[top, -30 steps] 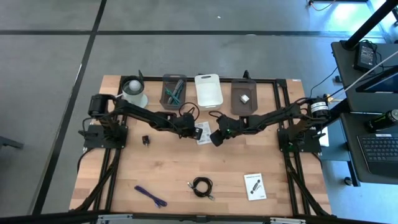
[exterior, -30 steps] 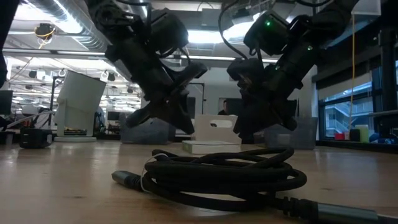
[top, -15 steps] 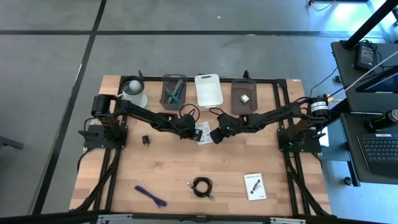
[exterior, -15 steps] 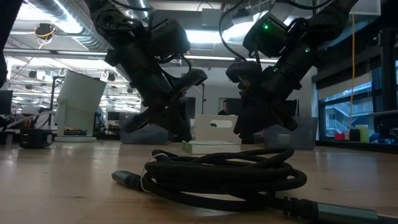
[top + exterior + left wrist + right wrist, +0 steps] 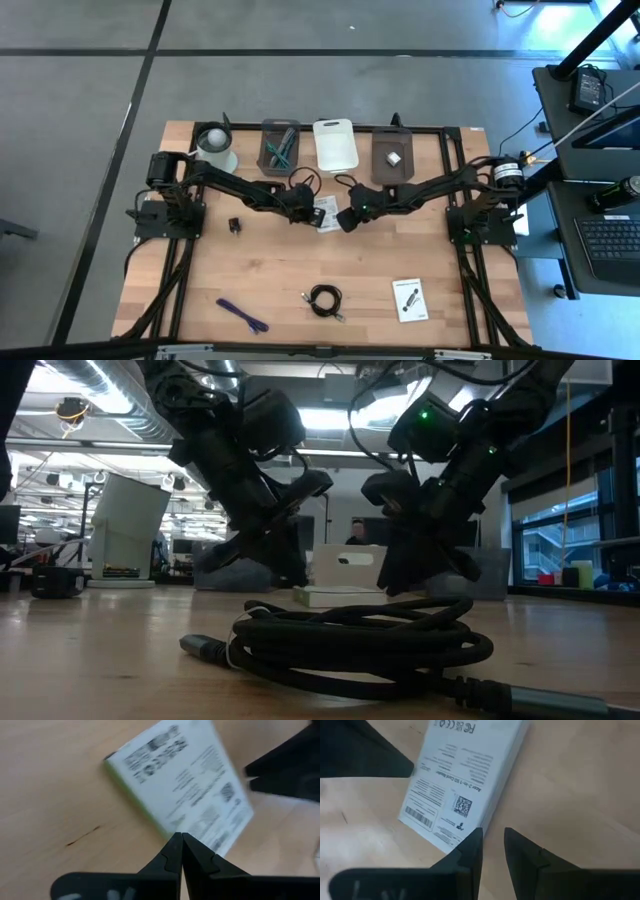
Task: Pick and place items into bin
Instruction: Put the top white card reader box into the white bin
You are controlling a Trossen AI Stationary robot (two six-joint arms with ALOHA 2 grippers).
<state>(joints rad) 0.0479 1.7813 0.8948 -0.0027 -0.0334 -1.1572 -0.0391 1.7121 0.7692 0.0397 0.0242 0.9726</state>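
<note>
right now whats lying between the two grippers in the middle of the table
A white printed box lies flat on the wood between the left gripper and the right gripper, as the high view shows. Both wrist views show it just past the fingertips.

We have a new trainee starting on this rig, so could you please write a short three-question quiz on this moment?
1. True or false: the coiled black cable already lies in a bin.
2. Which thing lies between the left tool and the right tool? A) purple stick B) white printed box C) round tub
3. Fill in: the left tool's fingers are ____.

Key:
1. False; it lies on the table.
2. B, the white printed box.
3. Shut, with nothing between them.
</note>
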